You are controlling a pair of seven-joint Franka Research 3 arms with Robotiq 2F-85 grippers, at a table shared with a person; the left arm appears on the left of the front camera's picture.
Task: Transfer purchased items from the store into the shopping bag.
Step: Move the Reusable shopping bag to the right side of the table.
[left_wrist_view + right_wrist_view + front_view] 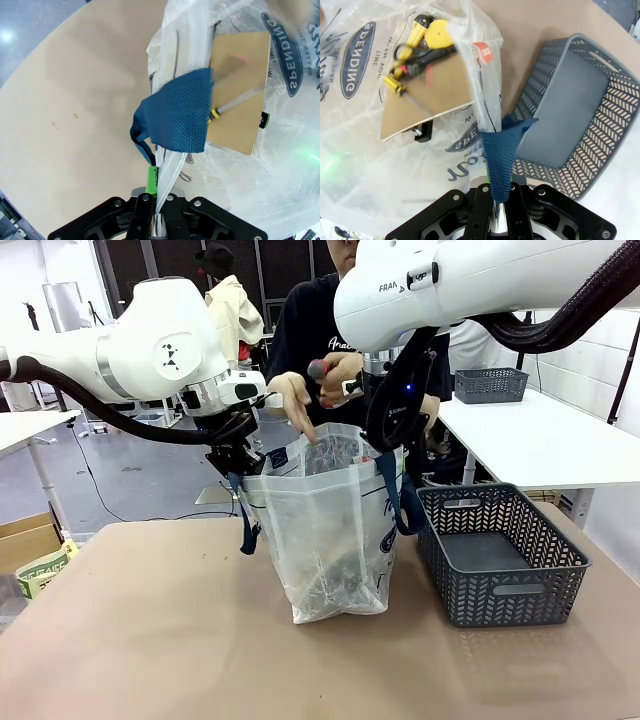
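Watch the left side first. Your left end effector (156, 187) is clamped together on the thin film at the rim of the bag (330, 530), right at the foot of a strap (175, 117). That film looks slippery and stretchy. I'd judge that an outward pull or added weight could let it slide out or tear, and the mouth would collapse on that side. Your right end effector (496, 192) is clamped on the other strap (500, 150), which is woven webbing and likely a surer hold. If the two pull unevenly, the bag, standing on the tabletop (150, 620), could tip toward the basket (500, 555) or lift off its base.

The second risk is the person. A hand (292, 395) reaches down into the bag's mouth between your two arms, and the other hand (340, 375) holds a red-handled item (316, 368) just above. Moving either arm now could knock or pinch that hand, or narrow the opening as something goes in.

The bag stands directly below and between the end effectors, one at each side of its top edge. A card (427, 92) with yellow tools lies inside it. The basket sits just beside the bag on the right end effector's side, touching neither end effector.
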